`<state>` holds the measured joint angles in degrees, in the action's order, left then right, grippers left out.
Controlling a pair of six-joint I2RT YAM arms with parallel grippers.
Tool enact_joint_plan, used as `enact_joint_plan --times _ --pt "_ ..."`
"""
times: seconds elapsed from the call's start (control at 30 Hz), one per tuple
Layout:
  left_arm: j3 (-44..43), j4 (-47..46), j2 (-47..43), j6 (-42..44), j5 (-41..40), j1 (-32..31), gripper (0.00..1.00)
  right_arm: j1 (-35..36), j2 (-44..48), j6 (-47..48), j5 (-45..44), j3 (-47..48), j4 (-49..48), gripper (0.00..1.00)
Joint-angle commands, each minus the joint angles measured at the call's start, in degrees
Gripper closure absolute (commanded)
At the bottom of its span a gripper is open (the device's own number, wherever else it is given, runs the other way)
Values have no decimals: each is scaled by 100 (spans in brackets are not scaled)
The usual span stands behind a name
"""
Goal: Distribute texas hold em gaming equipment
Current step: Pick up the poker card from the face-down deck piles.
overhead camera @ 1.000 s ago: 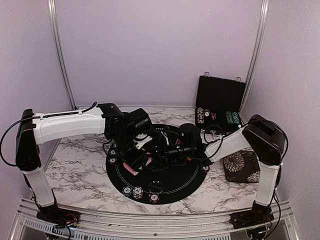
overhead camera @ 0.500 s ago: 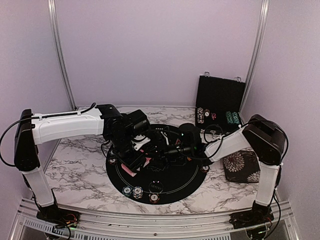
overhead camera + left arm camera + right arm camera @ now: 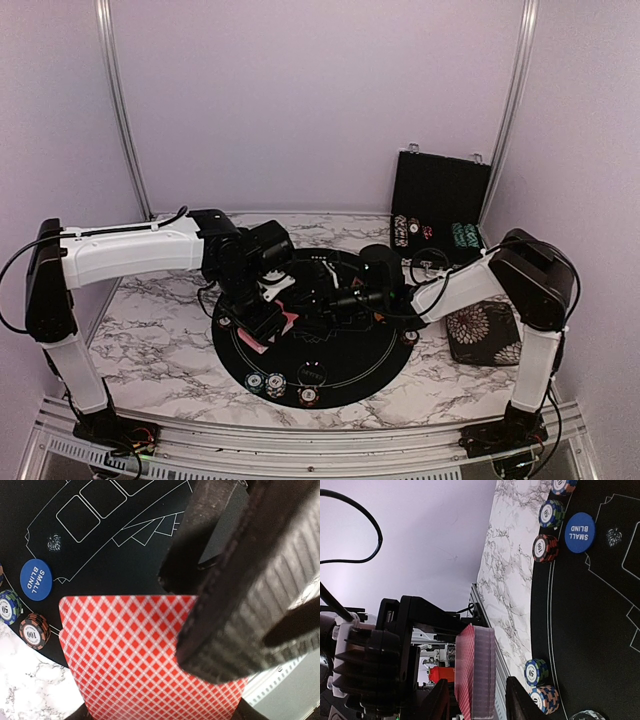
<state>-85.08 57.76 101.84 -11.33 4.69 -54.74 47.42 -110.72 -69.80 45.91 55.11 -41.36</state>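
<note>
Red-backed cards [image 3: 476, 672], a thick deck, are clamped in our left gripper [image 3: 264, 320], held above the left part of the black mat [image 3: 335, 372]. Our right gripper [image 3: 479, 696] stands parted astride the deck's free end, one finger beside each face with slim gaps showing, so it grasps nothing. The deck's long axis points into those jaws, so we judge the right arm best placed to draw a card off.

A white marble-patterned tabletop [image 3: 160, 320] with grey veining fills the scene. A round black mat [image 3: 350, 365] (printed with thin white outlines) lies at its centre. At the back right, a black hinged case [image 3: 440, 190] stands open against the lilac wall [image 3: 300, 100]. A square black floral pad [image 3: 482, 335] lies near the right edge.
</note>
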Motion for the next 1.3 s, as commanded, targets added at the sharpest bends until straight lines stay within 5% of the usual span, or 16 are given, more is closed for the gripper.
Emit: enact_joint_plan --times 0.0,1.27 --pt "49 78 -283 -19 36 63 39 56 197 79 -36 -91 -39 64" --pt "185 69 -273 60 74 157 39 138 270 158 -55 -57 133 77"
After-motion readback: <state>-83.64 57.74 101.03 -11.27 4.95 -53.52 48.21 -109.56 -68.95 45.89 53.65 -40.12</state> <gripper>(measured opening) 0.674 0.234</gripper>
